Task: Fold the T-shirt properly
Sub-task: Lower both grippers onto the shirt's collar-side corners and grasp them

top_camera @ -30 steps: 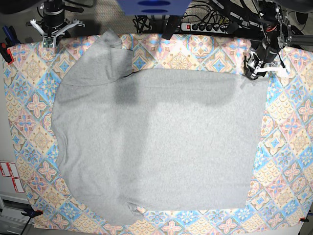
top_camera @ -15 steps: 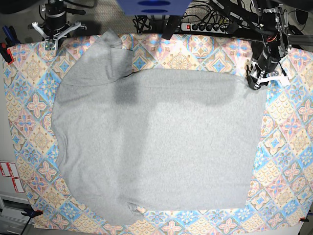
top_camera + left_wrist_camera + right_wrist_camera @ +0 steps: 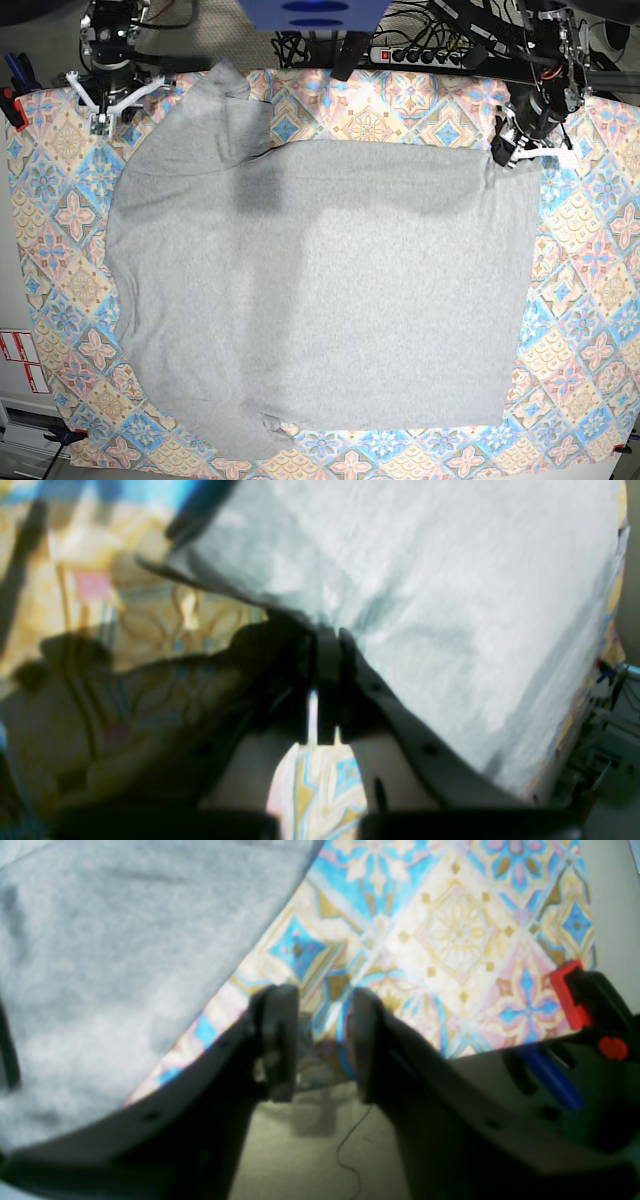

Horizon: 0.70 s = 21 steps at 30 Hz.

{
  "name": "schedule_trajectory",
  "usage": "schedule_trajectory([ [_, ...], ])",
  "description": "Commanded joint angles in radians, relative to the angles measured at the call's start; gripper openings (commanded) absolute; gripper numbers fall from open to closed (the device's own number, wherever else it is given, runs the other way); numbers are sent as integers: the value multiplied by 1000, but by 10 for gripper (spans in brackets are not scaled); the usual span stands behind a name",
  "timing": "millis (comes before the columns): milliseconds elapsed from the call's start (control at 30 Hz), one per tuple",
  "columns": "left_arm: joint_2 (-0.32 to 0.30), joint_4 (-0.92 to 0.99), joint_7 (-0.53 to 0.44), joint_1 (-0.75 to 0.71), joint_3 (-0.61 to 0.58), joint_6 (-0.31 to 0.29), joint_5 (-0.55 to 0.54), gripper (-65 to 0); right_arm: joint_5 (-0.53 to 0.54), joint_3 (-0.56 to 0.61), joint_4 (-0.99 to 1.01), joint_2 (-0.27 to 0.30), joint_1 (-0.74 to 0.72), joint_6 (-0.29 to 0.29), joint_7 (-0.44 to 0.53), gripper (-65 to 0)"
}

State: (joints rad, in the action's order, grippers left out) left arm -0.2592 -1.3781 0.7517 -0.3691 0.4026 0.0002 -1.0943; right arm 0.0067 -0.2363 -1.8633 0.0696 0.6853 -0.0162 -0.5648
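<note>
I see the T-shirt (image 3: 320, 290) spread flat, plain grey side up, across most of the bench, which is covered by a patterned pastel tablecloth (image 3: 60, 230). In the base view the shirt's body fills the middle. One short sleeve (image 3: 225, 110) points toward the far left corner, and the other sleeve (image 3: 265, 428) sits at the near edge, left of centre. No lettering shows.

My left end effector (image 3: 515, 140) is at the far right corner of the shirt. In its wrist view the two fingers (image 3: 327, 645) are pressed together with the grey cloth edge pinched between them, and the fabric rises off the tablecloth toward the pinch. I judge this a firm grip on the hem corner.

My right end effector (image 3: 105, 100) is at the far left corner of the bench, just beside the far sleeve and apart from it. Its wrist view shows the two dark fingers (image 3: 275, 1040) standing apart with only tablecloth pattern between them. It holds nothing. A red clamp (image 3: 567, 990) grips the bench edge to its left in the base view.

As for progress, I judge the fold has barely begun. The shirt lies smooth and fully open, with no layer turned over. One corner is gripped; the other side is not yet held. All the folds, sleeves and body alike, appear to be left to do.
</note>
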Motion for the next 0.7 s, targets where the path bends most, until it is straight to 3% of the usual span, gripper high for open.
schedule_trajectory([
  [0, -9, -16, 15, -5, 2, 4, 7, -650, 0, -5, -8, 8, -9, 6, -2, -428],
  [100, -9, -17, 15, -6, 2, 4, 7, -650, 71, -7, 4, 8, -46, 6, -51, -401],
  [367, -12, -16, 15, -6, 2, 4, 7, -650, 428, -8, 70, 12, -126, 6, -114, -365],
  [667, -12, -16, 15, -5, 2, 4, 7, -650, 467, -2, 245, 12, -177, 6, -111, -365],
])
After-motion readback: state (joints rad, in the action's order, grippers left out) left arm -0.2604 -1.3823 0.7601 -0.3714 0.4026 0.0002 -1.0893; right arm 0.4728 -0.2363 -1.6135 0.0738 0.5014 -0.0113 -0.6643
